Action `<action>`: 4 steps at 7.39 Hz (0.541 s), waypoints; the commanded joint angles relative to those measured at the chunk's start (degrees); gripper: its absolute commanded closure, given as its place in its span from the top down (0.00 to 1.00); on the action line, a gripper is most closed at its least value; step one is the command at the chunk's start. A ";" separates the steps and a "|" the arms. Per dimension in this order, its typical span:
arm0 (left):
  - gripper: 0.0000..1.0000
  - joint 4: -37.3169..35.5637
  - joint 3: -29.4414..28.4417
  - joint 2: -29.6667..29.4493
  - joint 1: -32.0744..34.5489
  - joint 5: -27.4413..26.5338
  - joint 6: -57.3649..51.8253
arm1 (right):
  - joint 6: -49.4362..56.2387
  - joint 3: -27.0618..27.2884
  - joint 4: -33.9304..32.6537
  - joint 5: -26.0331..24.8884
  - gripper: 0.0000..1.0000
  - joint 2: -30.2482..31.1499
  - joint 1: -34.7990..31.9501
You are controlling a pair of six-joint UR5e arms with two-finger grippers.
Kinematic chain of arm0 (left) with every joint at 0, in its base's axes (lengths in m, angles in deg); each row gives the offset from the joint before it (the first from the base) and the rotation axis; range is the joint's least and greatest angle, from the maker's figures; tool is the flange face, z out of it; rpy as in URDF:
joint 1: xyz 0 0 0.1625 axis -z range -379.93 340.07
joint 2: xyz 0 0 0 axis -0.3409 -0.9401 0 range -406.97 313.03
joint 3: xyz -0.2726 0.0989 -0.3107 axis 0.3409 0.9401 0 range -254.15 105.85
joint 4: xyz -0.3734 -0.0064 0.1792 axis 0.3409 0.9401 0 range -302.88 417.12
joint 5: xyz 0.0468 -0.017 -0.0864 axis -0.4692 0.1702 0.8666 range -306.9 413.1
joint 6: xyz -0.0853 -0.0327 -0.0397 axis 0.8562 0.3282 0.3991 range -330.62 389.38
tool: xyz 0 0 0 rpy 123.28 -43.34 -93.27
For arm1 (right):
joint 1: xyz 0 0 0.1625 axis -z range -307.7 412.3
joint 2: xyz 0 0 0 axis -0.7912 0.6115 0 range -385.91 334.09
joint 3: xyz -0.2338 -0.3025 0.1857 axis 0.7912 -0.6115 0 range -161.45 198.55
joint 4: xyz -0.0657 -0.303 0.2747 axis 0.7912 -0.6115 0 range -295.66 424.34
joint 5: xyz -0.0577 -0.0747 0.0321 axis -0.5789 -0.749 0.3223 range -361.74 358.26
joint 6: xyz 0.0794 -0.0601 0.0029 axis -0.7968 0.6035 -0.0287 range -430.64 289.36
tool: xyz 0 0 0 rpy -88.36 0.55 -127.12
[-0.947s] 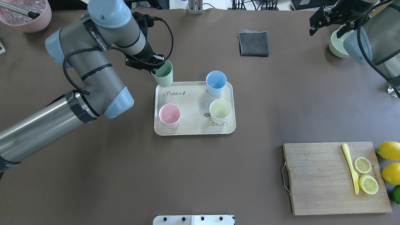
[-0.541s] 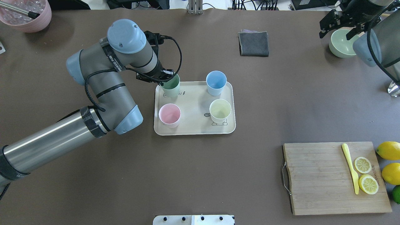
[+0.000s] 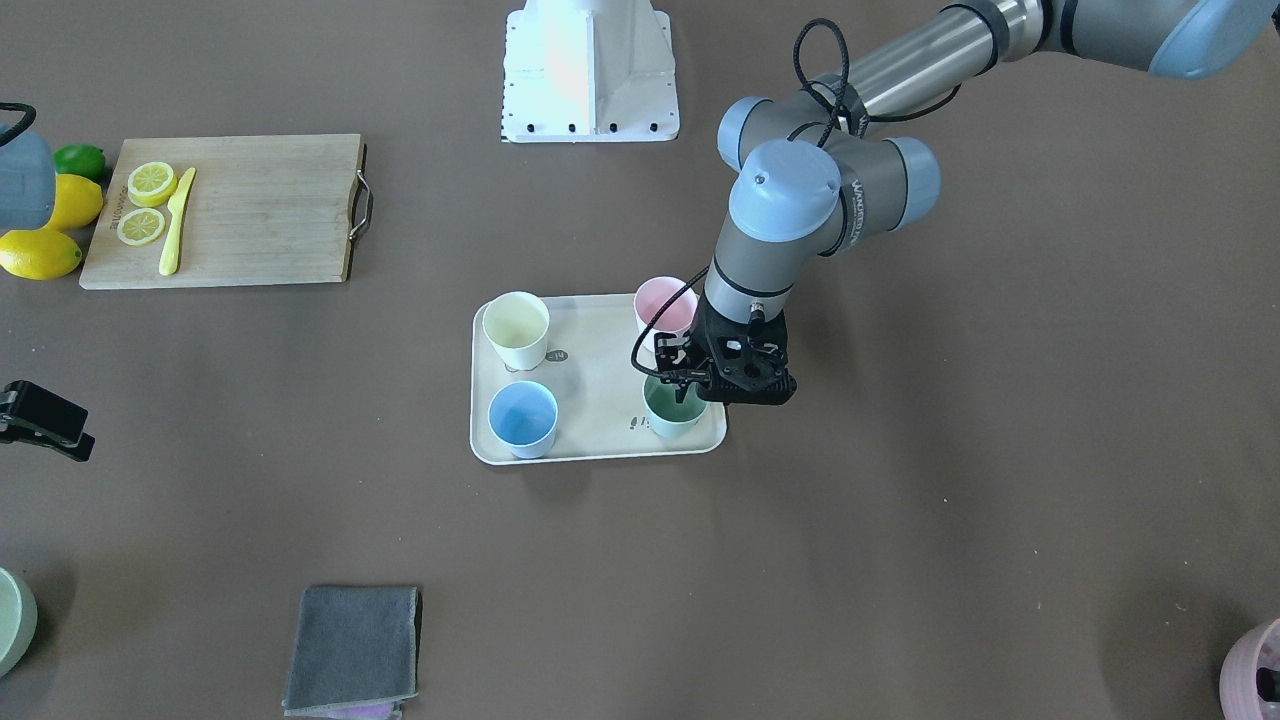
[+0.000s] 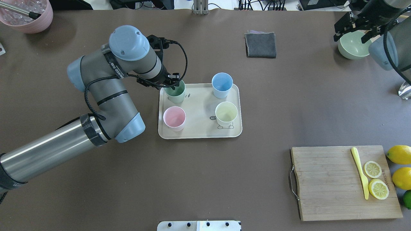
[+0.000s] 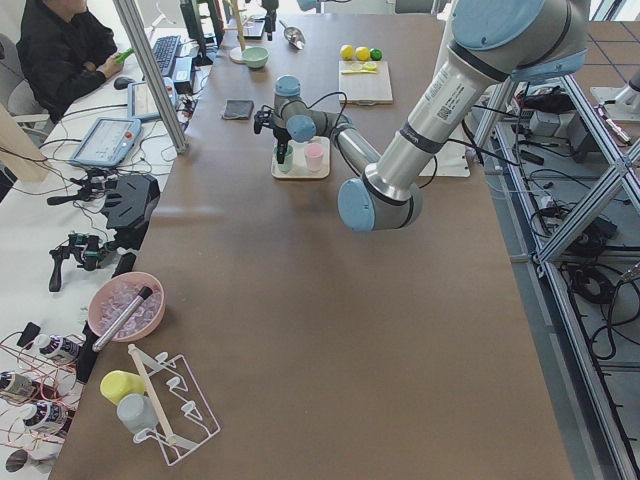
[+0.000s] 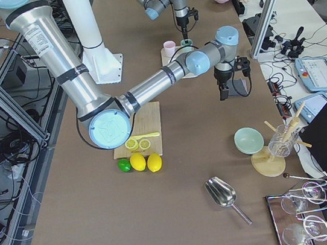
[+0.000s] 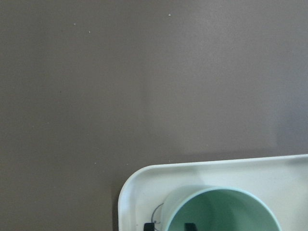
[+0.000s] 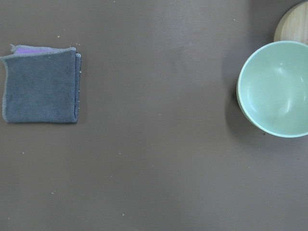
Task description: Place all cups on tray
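The cream tray [image 4: 199,131] lies mid-table, and all four cups are within its rim. The blue cup [image 4: 222,85], the yellow cup [image 4: 226,114] and the pink cup [image 4: 174,118] stand free on it. The mint green cup [image 4: 176,93] is upright at the tray's far left corner, also in the front view [image 3: 672,410] and the left wrist view [image 7: 226,211]. My left gripper [image 4: 173,84] is opening at its rim, one finger inside and one outside. My right gripper [image 4: 351,28] hangs open and empty at the far right.
A pale green bowl [image 4: 353,45] sits under the right gripper. A folded grey cloth [image 4: 260,45] lies beyond the tray. A wooden cutting board [image 4: 334,189] with lemon slices and a yellow knife is at the near right, with lemons beside it. A mauve pot [image 4: 30,19] stands far left.
My left gripper carried the mint green cup from beyond the tray's far left edge onto the tray's corner and lowered it. My right gripper drifted to the right.
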 commanded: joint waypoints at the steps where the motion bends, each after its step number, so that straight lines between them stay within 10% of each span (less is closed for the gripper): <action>1: 0.98 -10.04 5.49 0.83 4.71 2.74 -2.69 | 2.46 2.72 0.23 0.05 1.00 5.92 -0.72; 4: 0.98 -19.94 17.19 6.09 18.82 7.13 -20.20 | 17.43 5.21 0.32 0.22 1.00 18.23 -6.33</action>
